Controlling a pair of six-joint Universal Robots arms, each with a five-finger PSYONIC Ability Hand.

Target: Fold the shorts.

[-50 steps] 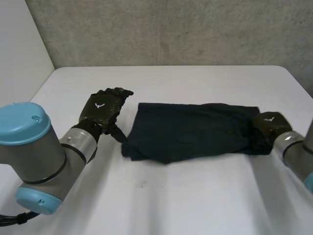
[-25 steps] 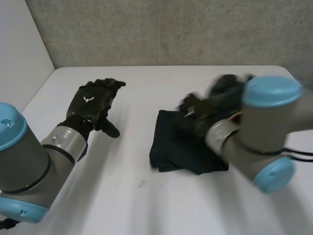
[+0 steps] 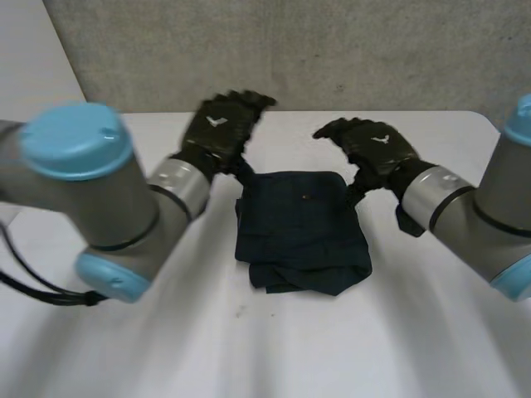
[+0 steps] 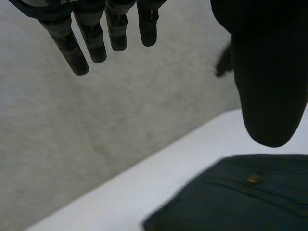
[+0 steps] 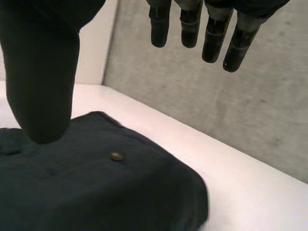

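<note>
The dark navy shorts (image 3: 300,232) lie folded into a compact rectangle in the middle of the white table (image 3: 249,348). A small button (image 5: 115,156) shows on the top layer. My left hand (image 3: 220,128) hovers open at the shorts' far left corner, fingers (image 4: 86,41) straight, thumb above the cloth (image 4: 250,197) and holding nothing. My right hand (image 3: 369,148) hovers open at the far right corner, fingers (image 5: 211,36) spread, thumb (image 5: 43,82) above the fabric (image 5: 96,192) without gripping it.
A grey wall (image 3: 332,50) runs along the table's far edge. My two arms (image 3: 108,199) come in from both sides. Bare white tabletop lies in front of the shorts and to either side.
The right hand carried the shorts' right end over to the left, folding them in half, then let go and rose. The left hand moved from the table's left to the far left corner.
</note>
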